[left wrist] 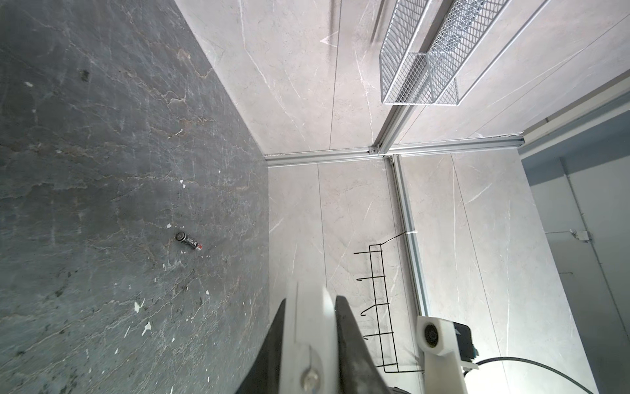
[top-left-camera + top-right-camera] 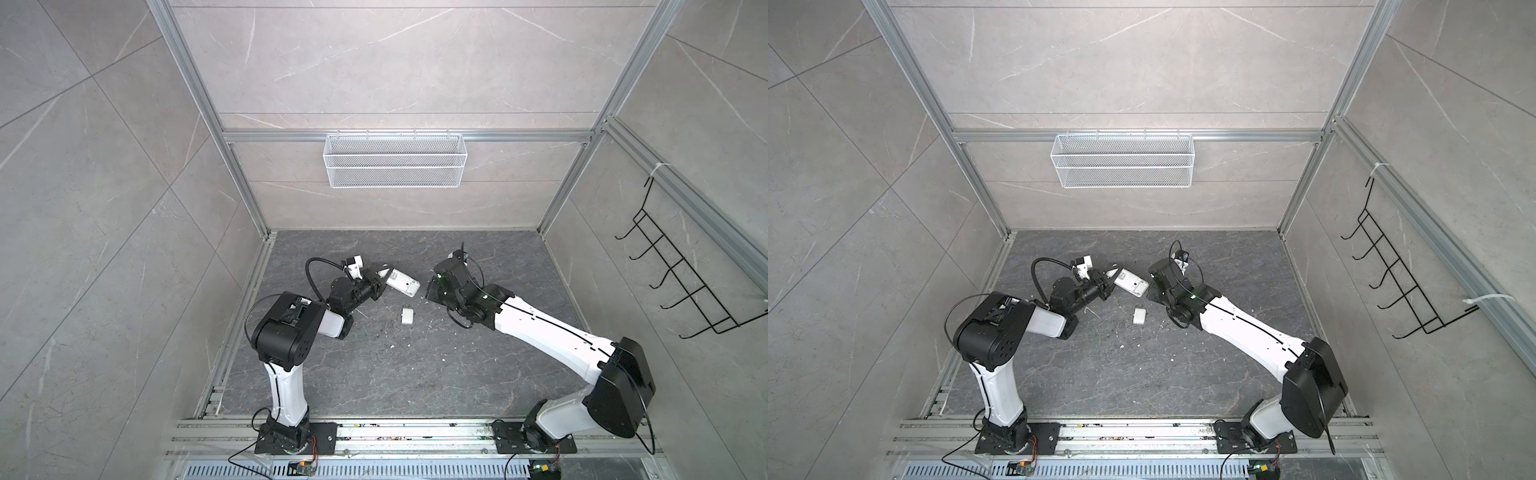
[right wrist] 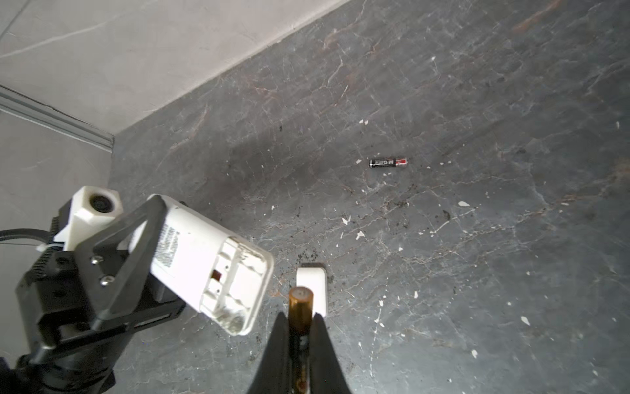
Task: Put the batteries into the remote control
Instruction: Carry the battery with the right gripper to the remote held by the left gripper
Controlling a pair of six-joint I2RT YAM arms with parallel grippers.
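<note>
My left gripper [image 2: 383, 277] is shut on one end of the white remote control [image 2: 402, 284], holding it tilted above the dark floor. In the right wrist view the remote control [image 3: 211, 259] shows its back, with the open battery bay facing my right gripper [image 3: 300, 315]. That gripper is shut on a battery [image 3: 300, 303] whose metallic end points forward, just beside the bay and apart from it. A second battery [image 3: 388, 162] lies loose on the floor, and it also shows in the left wrist view as the battery [image 1: 189, 241]. From the left wrist the remote control [image 1: 308, 327] fills the gap between the jaws.
A small white cover piece [image 2: 407, 316] lies on the floor below the remote. A white mesh basket [image 2: 395, 160] hangs on the back wall and a black hook rack [image 2: 681, 286] on the right wall. White chips are scattered over the floor.
</note>
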